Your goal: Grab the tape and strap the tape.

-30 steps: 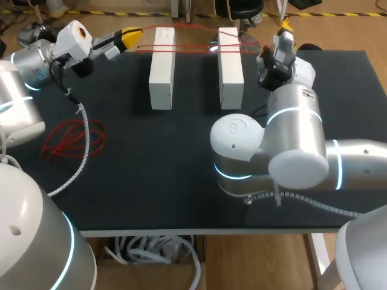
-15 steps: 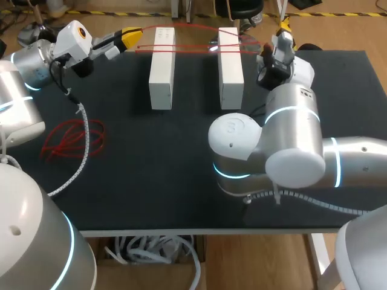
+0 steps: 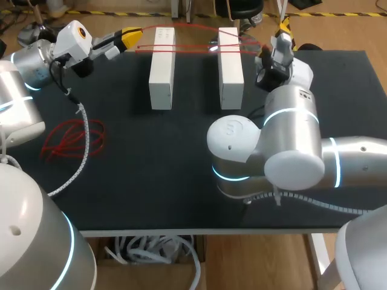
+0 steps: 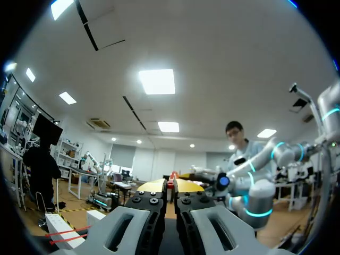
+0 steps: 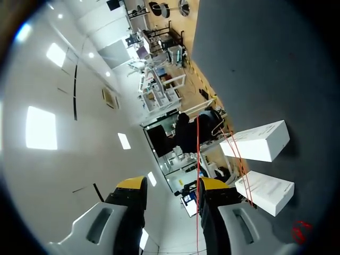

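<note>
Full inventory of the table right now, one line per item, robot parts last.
table: 1, black, under everything
white boxes: 2, white, side by side but apart on the table's far half
red tape: 1, red, stretched across the far ends of both boxes, between the two pincers
loose red bundle: 1, red, lying on the table's left side
left pincer: 1, yellow tips, left of the left box's far end, shut on the red tape
right pincer: 1, yellow tips, at the far edge to the right of the right box, open, tape running along one finger
</note>
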